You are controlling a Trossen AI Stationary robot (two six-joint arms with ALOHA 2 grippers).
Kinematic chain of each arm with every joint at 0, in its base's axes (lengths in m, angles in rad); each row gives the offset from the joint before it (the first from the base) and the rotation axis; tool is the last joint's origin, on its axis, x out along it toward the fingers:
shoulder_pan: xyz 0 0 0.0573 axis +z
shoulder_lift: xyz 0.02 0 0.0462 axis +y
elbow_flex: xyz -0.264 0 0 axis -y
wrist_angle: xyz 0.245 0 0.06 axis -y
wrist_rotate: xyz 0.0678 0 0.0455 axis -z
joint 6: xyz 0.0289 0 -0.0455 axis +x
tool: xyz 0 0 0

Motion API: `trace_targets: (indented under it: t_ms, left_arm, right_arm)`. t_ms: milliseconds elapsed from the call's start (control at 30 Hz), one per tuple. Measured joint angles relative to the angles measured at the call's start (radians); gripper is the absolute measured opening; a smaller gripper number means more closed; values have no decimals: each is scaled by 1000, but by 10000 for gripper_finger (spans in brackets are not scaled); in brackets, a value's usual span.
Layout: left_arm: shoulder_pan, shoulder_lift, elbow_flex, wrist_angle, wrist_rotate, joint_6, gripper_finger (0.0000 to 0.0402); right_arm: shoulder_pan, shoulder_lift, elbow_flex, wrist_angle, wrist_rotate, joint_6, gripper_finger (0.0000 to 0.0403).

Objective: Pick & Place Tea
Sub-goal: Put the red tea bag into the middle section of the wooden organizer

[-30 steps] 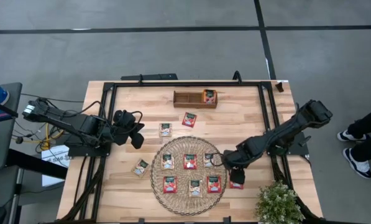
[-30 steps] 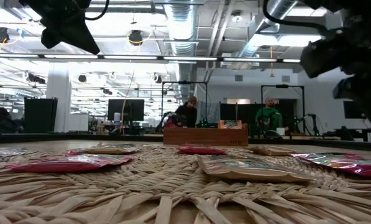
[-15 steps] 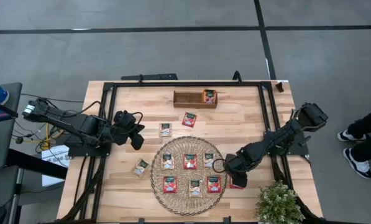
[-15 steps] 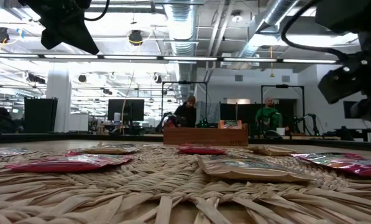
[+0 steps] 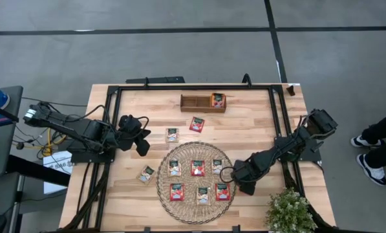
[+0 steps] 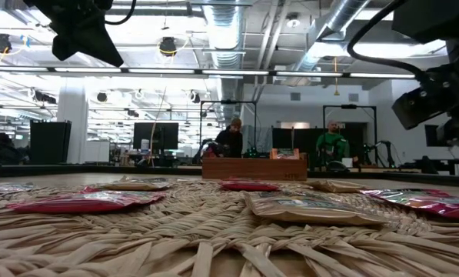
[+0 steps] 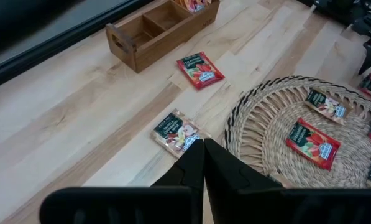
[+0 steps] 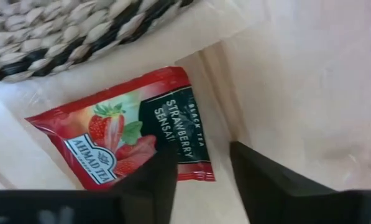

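Observation:
A red tea sachet (image 8: 132,142) lies flat on the table just beyond the right rim of the round woven mat (image 8: 67,31). My right gripper (image 8: 201,169) points down over it, open. One finger stands over the sachet's dark-banded end and the other over bare wood. In the high view that gripper (image 5: 245,187) hides this sachet. Several more sachets lie on the mat (image 5: 165,196). My left gripper (image 7: 203,149) is shut and empty, raised at the table's left (image 5: 141,137). My right gripper comes at the red sachet from above, pointing down. One finger (image 8: 153,180) overlaps the sachet's near edge (image 8: 173,167), and the other (image 8: 263,177) stands past its corner over the wood. The finger hides that edge, so I cannot tell whether it touches the sachet.
A long wooden tray (image 5: 195,103) with a sachet (image 5: 217,99) in its right end stands at the far middle. Loose sachets lie on the wood: a red one (image 5: 197,123) and two cream ones (image 5: 172,134) (image 5: 146,173). A potted plant (image 5: 289,211) fills the near right corner.
My right gripper has come down and toward the near edge, from over the mat's right rim onto the red sachet beside the mat. That sachet showed in the high view before and is now covered by the gripper. The sachets have stayed where they were.

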State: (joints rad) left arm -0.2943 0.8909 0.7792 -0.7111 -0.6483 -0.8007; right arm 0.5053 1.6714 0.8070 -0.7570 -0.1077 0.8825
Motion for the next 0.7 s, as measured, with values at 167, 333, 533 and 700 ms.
trace_targets:
  t_ms: [167, 333, 533, 700]
  left_arm:
    - [0, 0, 0, 0, -2, 4, 0]
    - [0, 0, 0, 0, -3, 4, 0]
    - [0, 0, 0, 0, -3, 4, 0]
    - [0, 0, 0, 0, -3, 4, 0]
  right_arm:
    - [-1, 0, -1, -14, 6, 8, 77]
    - [-22, 0, -1, -40, 7, 8, 29]
    - [-58, 0, -1, -50, 4, 15, 7]
    - [-79, 1, -1, -76, 25, 10, 2]
